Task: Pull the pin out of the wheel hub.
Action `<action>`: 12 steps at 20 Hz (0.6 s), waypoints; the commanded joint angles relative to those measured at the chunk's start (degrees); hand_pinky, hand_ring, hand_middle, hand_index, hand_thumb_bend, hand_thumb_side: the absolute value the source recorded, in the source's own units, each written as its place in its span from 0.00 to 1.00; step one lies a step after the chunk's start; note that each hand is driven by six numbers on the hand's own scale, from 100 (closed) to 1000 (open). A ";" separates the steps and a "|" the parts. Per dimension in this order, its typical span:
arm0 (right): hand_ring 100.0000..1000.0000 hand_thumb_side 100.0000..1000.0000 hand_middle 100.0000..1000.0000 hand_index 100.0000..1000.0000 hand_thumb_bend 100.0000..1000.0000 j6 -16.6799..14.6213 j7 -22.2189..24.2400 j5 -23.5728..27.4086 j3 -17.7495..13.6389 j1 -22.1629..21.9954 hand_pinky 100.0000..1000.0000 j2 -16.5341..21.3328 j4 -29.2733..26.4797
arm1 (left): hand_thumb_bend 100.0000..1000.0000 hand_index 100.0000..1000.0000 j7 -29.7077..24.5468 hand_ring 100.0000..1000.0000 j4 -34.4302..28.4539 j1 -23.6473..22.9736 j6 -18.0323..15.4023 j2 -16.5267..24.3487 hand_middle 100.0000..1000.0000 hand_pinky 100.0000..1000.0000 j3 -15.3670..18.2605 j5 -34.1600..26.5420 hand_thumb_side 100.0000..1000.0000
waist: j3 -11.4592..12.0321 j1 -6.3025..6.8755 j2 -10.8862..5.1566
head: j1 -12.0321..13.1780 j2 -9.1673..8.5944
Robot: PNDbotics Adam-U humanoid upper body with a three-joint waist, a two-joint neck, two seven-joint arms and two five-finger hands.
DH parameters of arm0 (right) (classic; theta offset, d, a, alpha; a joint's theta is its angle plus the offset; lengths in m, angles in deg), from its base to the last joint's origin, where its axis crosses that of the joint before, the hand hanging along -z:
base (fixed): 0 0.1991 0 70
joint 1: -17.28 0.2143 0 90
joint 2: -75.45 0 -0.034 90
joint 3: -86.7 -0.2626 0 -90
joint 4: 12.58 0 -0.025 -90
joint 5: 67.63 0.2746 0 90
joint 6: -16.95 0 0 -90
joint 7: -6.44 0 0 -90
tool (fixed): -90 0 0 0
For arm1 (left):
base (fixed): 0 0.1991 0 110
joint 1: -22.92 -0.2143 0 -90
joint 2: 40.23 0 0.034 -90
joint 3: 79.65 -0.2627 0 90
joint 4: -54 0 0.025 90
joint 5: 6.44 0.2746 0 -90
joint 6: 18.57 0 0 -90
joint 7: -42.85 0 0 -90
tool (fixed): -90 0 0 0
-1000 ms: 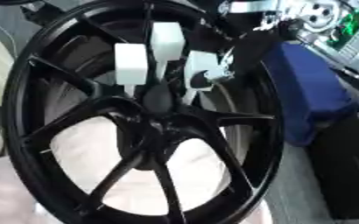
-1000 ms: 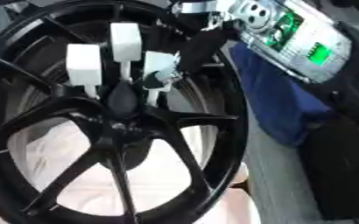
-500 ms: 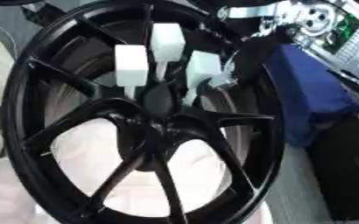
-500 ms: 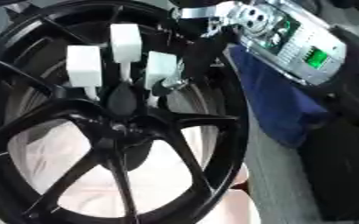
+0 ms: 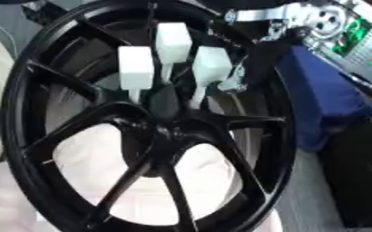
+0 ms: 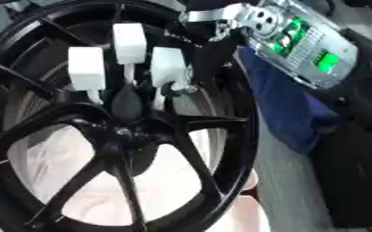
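Left eye view shows three white pins [image 5: 173, 41] stuck in the middle of the black wheel [image 5: 30, 90]. Right hand [image 5: 235, 78] reaches to the right side of the right pin, maybe pinching it; I cannot tell.

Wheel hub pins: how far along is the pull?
Done: nothing yet. All three white pins sit in the wheel hub: left pin, middle pin, right pin.
In hand: the right hand is at the right pin; whether it grips it cannot be told.
Left: drawing a pin out.
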 commanded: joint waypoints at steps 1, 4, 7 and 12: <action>0.59 0.05 0.44 0.48 0.23 0.26 -0.85 1.46 -0.86 0.76 0.62 0.93 -0.08 | 0.13 0.71 0.05 0.65 -0.85 0.40 0.20 0.34 0.57 0.84 0.33 0.34 0.56 | 0.02 0.28 -0.91 | 0.07 -0.69; 0.57 0.02 0.41 0.46 0.24 0.38 -1.20 2.24 -0.71 0.93 0.61 0.92 -0.23 | 0.13 0.71 0.06 0.65 -0.85 0.33 0.25 0.30 0.57 0.84 0.37 0.41 0.56 | 0.02 0.28 -0.91 | 0.09 -0.58; 0.55 0.01 0.41 0.45 0.27 0.78 -1.32 3.10 -0.80 1.28 0.60 0.97 -0.55 | 0.13 0.71 0.13 0.65 -0.85 0.22 0.32 0.28 0.57 0.85 0.45 0.48 0.56 | -0.11 0.28 -0.98 | 0.18 -0.41; 0.52 0.00 0.39 0.41 0.28 1.90 -0.93 5.16 -1.25 2.39 0.60 1.37 -2.29 | 0.13 0.70 0.25 0.65 -0.85 0.08 0.44 0.39 0.57 0.85 0.55 0.60 0.56 | -0.50 0.28 -1.22 | 0.31 -0.26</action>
